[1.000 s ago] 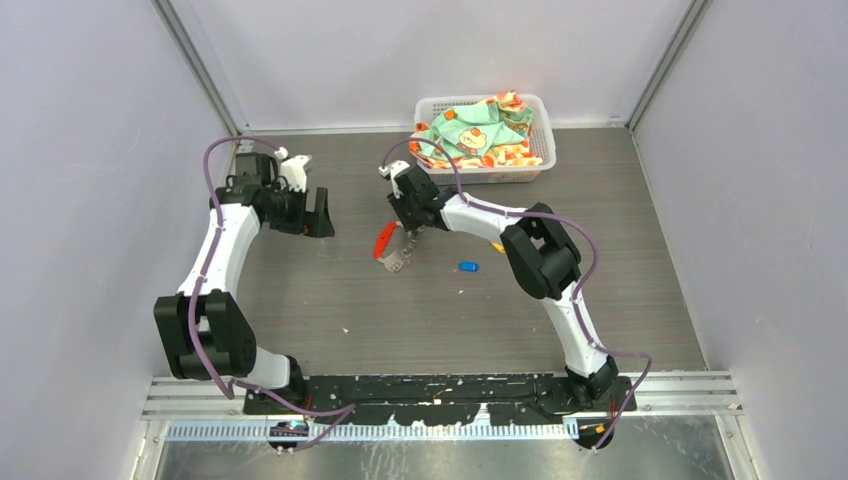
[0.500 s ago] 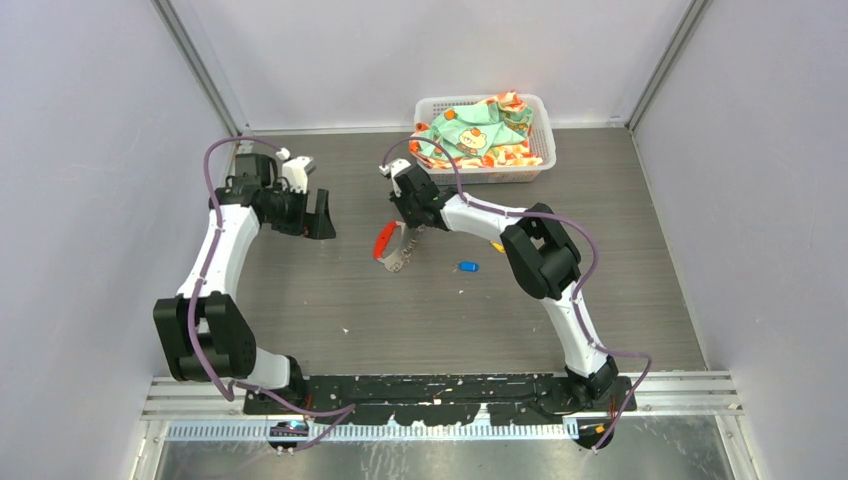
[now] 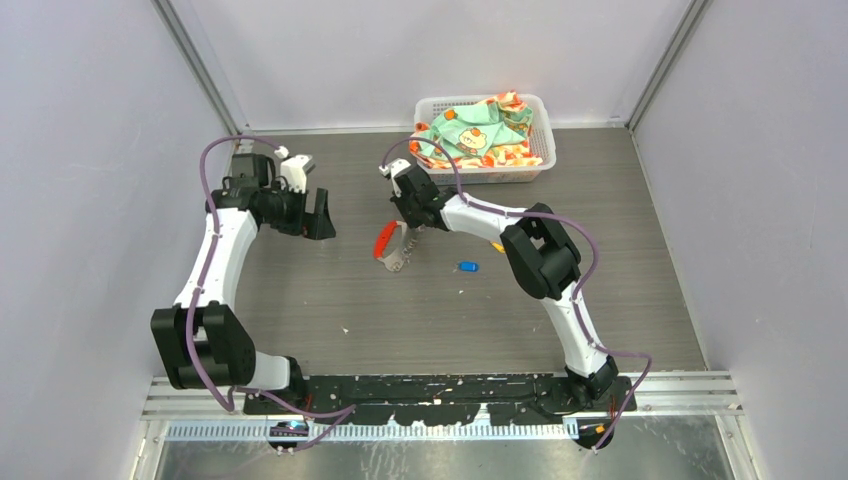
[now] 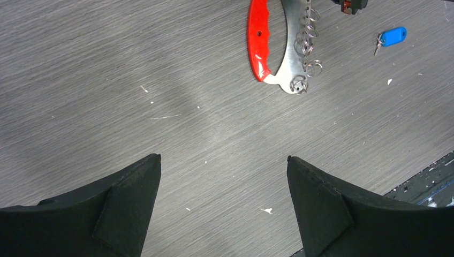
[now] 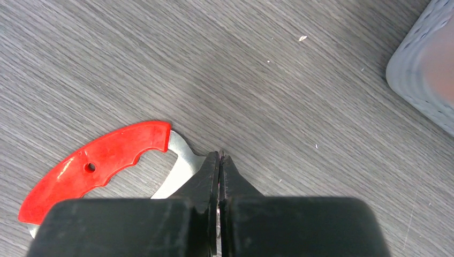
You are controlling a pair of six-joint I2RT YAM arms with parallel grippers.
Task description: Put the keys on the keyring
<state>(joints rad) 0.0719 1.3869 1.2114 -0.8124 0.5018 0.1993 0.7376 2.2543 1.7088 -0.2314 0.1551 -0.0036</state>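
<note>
Step in hand: securing the keyring (image 3: 392,246) so a key can be threaded on. The right gripper (image 5: 219,156) is pressing its fingers fully together just past the end of the red tag (image 5: 96,166); the thin metal plate is running in under them, so they appear to be pinching it, though the contact itself is hidden. The keyring is lying flat on the table (image 4: 107,80), its small loops trailing toward the near side. The left gripper (image 4: 224,160) is hovering with its fingers spread wide, holding nothing. The blue-tagged key (image 4: 393,36) is lying apart, to the right of the keyring; the yellow-tagged key (image 3: 497,246) is peeking out beside the right forearm.

Judgement: lift slowly, since a thin plate can slip; keep the loops facing the left arm; the left should be fetching the blue-tagged key by its tag, leaving the key's hole free.
</note>
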